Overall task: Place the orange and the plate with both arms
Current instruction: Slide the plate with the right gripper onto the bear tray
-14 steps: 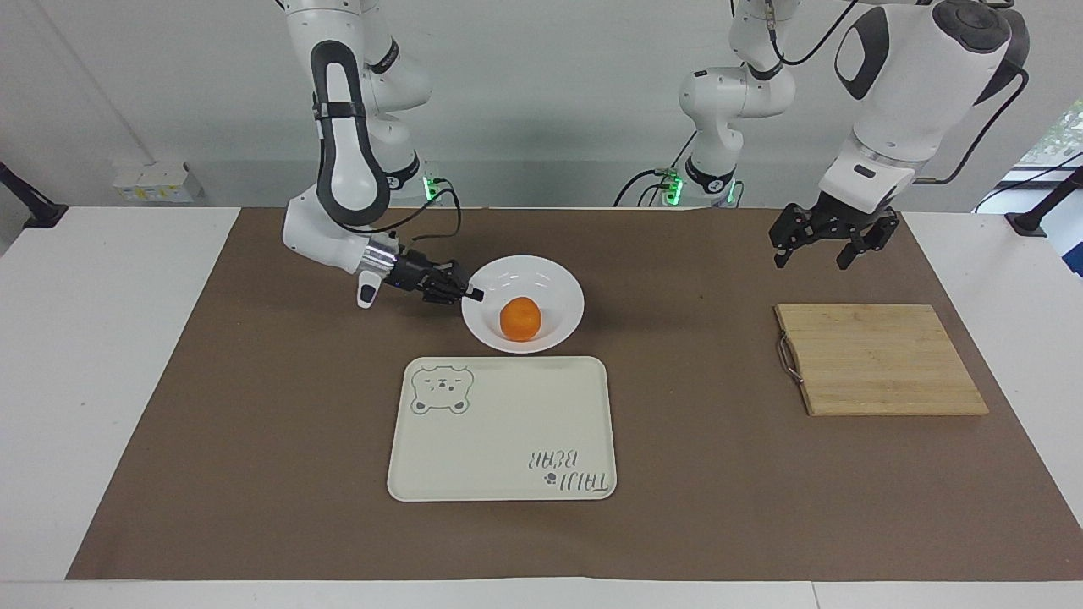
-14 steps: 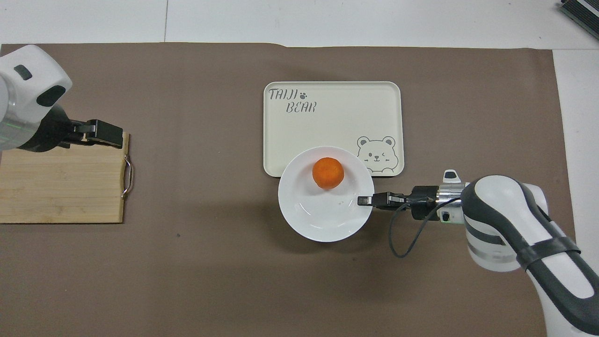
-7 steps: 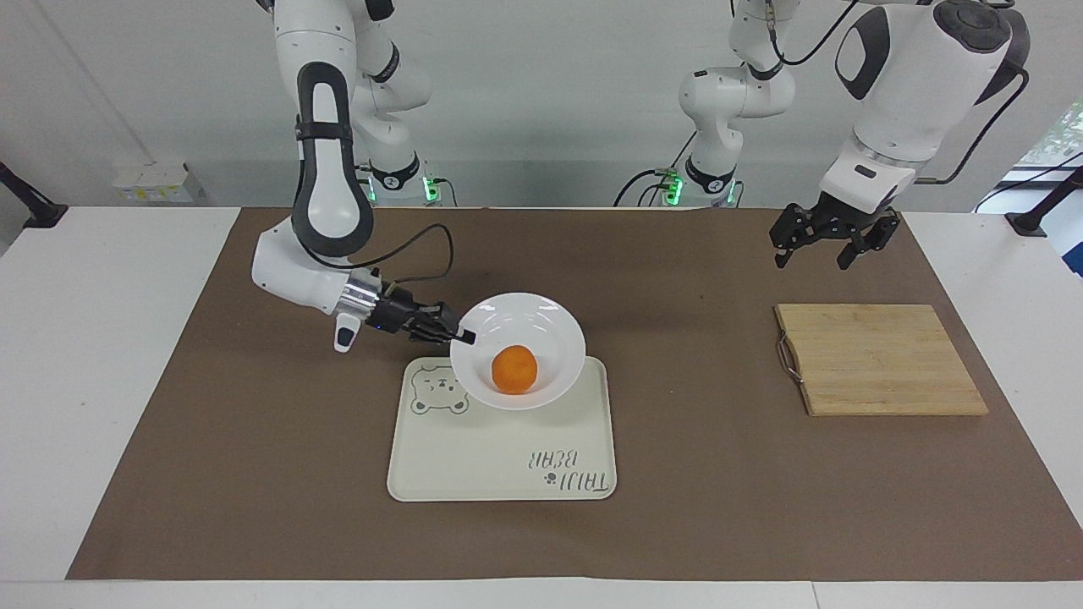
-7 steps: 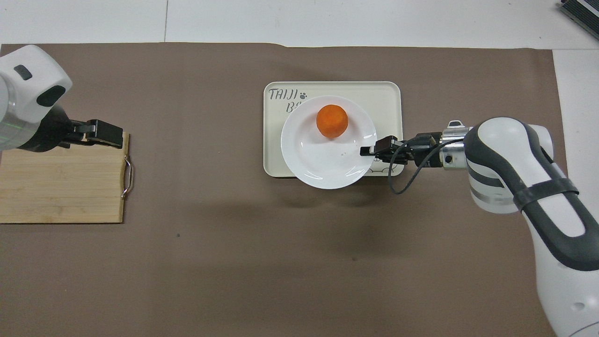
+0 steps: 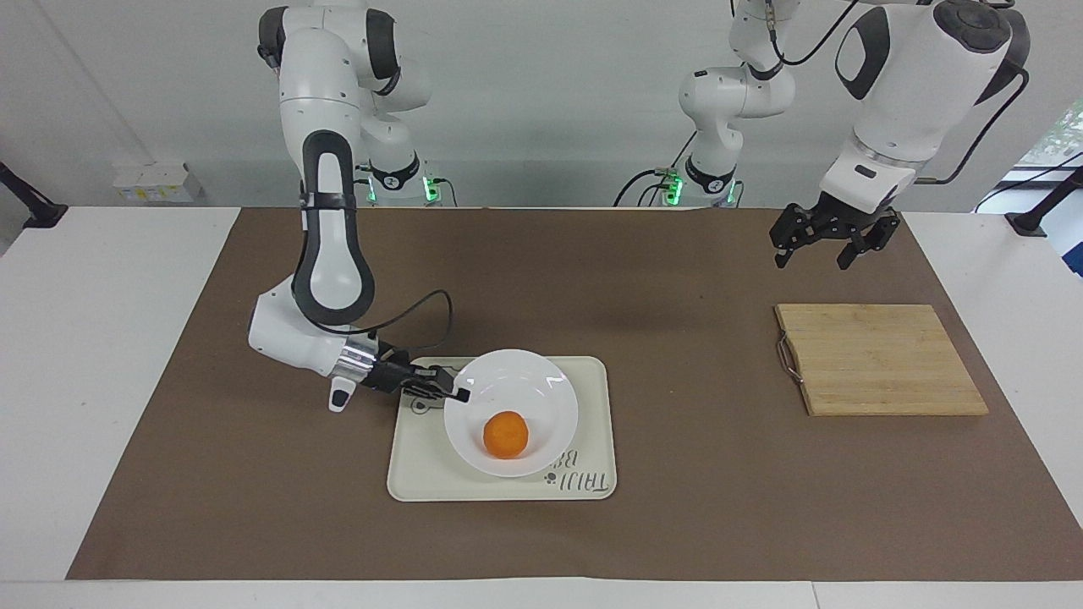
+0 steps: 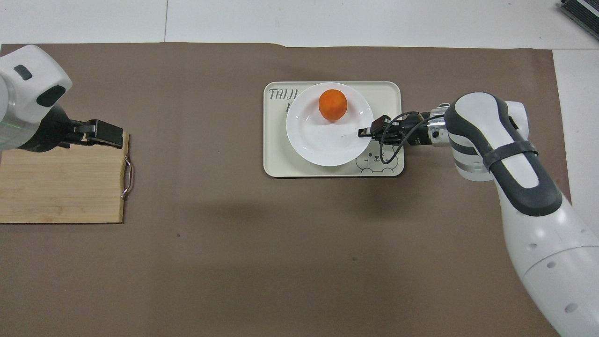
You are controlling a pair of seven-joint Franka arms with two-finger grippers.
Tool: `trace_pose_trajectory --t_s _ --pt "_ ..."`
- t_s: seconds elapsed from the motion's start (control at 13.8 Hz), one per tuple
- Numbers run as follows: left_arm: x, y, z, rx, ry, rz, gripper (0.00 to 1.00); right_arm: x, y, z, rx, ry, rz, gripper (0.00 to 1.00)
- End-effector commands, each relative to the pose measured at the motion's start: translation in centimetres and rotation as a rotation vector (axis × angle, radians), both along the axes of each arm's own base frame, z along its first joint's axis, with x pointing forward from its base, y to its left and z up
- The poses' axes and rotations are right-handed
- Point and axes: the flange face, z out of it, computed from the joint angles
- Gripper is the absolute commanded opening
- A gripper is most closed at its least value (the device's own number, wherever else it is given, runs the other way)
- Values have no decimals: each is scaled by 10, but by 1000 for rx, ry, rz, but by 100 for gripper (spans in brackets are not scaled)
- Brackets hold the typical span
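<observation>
One camera sits high across the counter, facing the robots, whose bases stand at the top of its view. The other hangs high above the robots' end, looking forward and steeply down. Both stand well back and share the brown mat, tray and cutting board, half a turn apart.

Plate and orange carried out over the tray

A second ago the plate was over the brown mat, nearer the robots than the tray; now the right hand, clamped on its rim, has brought it over the tray, covering part of the lettering and part of the bear drawing. The orange has ridden along in the plate, and the right arm has stretched farther out from its base.
</observation>
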Motion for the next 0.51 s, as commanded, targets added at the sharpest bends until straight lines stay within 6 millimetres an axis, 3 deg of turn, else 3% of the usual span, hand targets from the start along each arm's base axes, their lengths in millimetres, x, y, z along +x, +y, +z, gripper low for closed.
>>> trace_pose_trajectory --t_s 0.0,0.44 --pt "-8 4 2 -8 5 2 100 6 -3 7 -22 -1 35 0" --pt "-8 4 2 -6 4 2 100 -1 -5 -3 -65 -2 71 0"
